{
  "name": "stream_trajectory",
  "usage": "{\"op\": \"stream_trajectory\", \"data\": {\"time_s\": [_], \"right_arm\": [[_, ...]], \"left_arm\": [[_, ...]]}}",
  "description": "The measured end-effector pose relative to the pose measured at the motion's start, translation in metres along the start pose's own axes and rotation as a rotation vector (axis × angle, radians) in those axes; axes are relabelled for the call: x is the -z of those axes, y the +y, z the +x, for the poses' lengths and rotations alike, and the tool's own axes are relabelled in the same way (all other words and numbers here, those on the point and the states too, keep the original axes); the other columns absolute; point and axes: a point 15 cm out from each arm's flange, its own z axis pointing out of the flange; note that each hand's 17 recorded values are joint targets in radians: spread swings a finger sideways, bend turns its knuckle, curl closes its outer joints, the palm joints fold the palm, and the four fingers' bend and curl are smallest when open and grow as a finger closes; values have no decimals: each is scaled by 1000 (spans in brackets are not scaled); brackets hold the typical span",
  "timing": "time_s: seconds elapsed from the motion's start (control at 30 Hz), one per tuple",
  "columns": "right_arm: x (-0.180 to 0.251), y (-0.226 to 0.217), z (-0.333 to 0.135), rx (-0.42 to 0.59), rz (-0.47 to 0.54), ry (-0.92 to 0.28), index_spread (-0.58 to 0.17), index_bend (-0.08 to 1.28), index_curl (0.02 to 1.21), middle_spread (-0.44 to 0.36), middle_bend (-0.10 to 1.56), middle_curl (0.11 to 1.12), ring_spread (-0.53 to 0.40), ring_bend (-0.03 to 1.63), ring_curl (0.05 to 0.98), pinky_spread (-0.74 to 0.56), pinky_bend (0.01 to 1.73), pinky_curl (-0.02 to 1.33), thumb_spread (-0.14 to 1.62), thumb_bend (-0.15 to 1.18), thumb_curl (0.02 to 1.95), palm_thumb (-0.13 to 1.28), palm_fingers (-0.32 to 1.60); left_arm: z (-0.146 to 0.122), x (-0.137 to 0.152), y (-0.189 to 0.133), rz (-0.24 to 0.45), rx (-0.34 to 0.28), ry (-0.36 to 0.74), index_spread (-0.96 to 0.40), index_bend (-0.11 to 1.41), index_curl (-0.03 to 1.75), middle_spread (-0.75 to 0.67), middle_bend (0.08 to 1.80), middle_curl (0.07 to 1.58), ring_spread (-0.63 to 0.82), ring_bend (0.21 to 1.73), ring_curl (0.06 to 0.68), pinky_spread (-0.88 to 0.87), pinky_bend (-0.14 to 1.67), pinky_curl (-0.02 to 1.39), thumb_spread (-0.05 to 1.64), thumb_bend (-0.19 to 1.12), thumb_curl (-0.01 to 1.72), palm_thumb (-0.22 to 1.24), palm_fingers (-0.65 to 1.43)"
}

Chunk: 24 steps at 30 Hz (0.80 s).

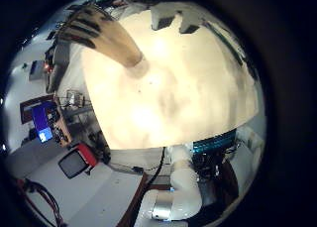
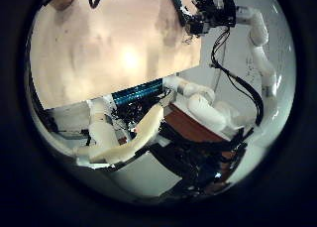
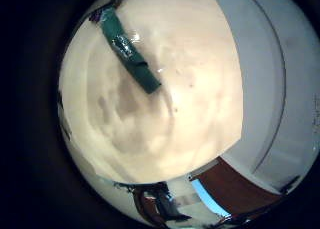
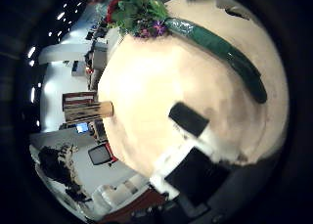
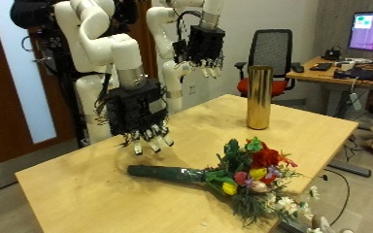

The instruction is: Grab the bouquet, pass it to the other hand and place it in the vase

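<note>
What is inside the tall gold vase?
The vase stands upright on the table, and its inside is hidden from here. Nothing sticks out of its top. The bouquet lies on the table instead.

A pale wooden table [image 5: 84, 175] fills the foreground. Behind it stands a black office chair [image 5: 272, 50]; beyond that, a desk with a lit monitor [image 5: 372, 32].
</note>
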Motion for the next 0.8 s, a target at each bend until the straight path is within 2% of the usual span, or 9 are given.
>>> {"op": "stream_trajectory", "data": {"time_s": [0.03,0.13,0.2,0.23,0.33,0.37,0.43,0.6,0.8], "right_arm": [[3,-2,-1,-1,9,-3,-486,119,253,-295,703,615,38,895,298,316,511,252,1128,-20,344,558,292],[16,-8,-4,3,40,-9,-533,504,348,-306,687,633,-7,735,253,325,429,219,1129,-18,349,574,441],[24,-12,-5,5,58,-10,-525,230,316,-391,734,660,22,901,305,341,484,235,1134,-15,353,591,364],[29,-15,-4,2,68,-11,-309,449,388,-340,523,620,-138,878,302,347,501,232,1141,-17,359,598,386],[40,-23,-3,-8,97,-15,-329,413,414,-338,557,650,-76,877,306,371,534,235,1140,-19,366,605,373],[40,-24,-2,-7,98,-14,-275,222,384,-328,704,705,-54,866,306,381,576,246,1138,-15,369,617,324],[45,-31,1,-14,107,-13,-217,198,376,-122,275,566,-24,949,330,400,734,284,1136,-17,376,629,190],[43,-50,5,-29,96,-11,-200,161,343,126,215,475,87,764,263,411,817,295,1136,-20,387,644,92],[23,-66,12,-56,60,-8,-204,122,288,180,205,420,161,741,240,424,849,290,1118,-26,388,619,50]], "left_arm": [[-1,0,1,-2,1,-4,162,185,378,369,187,304,539,406,203,527,190,268,944,-29,293,353,171],[-2,1,3,2,0,-1,162,191,383,383,184,295,540,398,201,525,192,273,944,-29,293,353,162],[-1,2,3,7,1,1,162,191,385,390,186,293,540,397,202,525,188,273,944,-29,293,353,160],[0,3,4,6,0,-2,162,189,386,390,187,294,542,401,202,525,187,272,944,-30,294,350,162],[-2,3,4,9,1,-3,162,188,387,384,186,293,543,401,201,524,191,274,945,-29,295,348,164],[-1,3,5,10,2,-1,162,187,387,383,188,293,543,401,200,524,190,274,945,-29,296,348,165],[0,3,5,8,0,0,162,187,387,383,186,293,543,401,200,524,190,276,946,-29,297,347,164],[0,4,5,8,1,-1,162,187,388,382,189,292,543,402,199,524,189,277,946,-29,298,347,164],[-2,4,5,9,1,-3,162,188,387,382,187,292,543,403,198,524,188,277,946,-29,299,347,163]]}}
